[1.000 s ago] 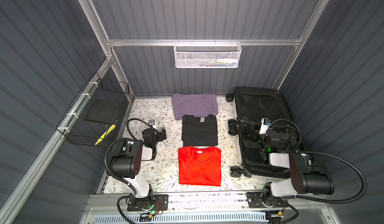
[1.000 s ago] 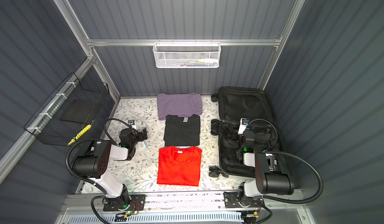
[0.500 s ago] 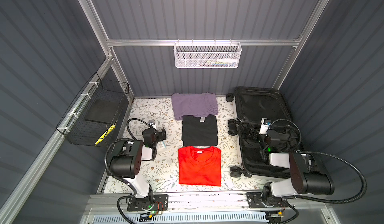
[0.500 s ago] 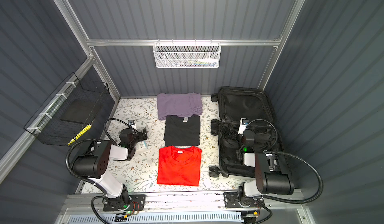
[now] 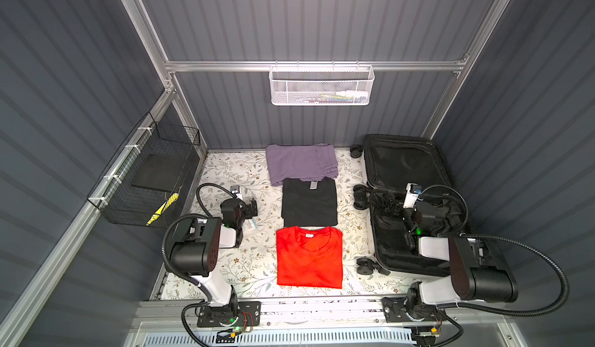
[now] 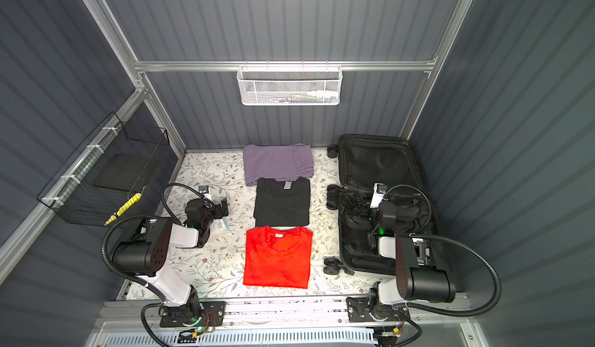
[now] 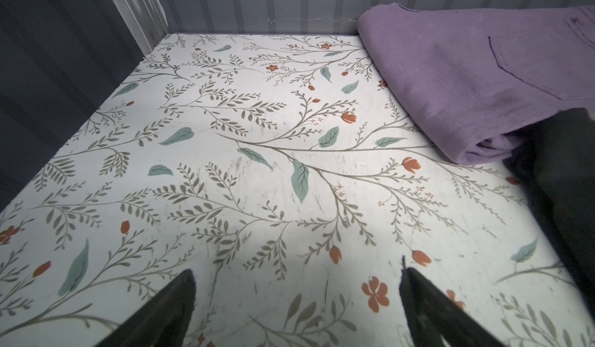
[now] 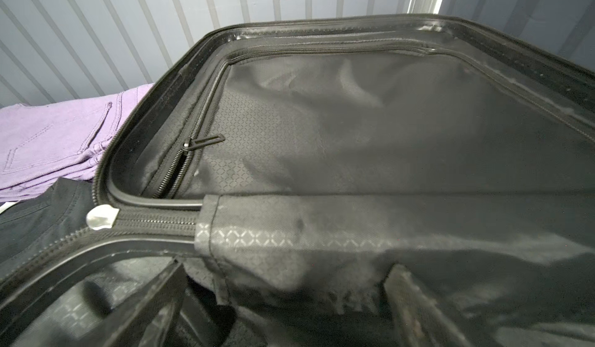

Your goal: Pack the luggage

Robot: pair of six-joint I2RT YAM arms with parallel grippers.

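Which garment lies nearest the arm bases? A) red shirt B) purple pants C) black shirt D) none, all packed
A: in both top views the red shirt lies at the row's front end, the black shirt behind it, the purple pants farthest back.

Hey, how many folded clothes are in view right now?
3, in a column on the table: purple pants at the back, black shirt in the middle, red shirt nearest the robot. Part of the open luggage is hidden.
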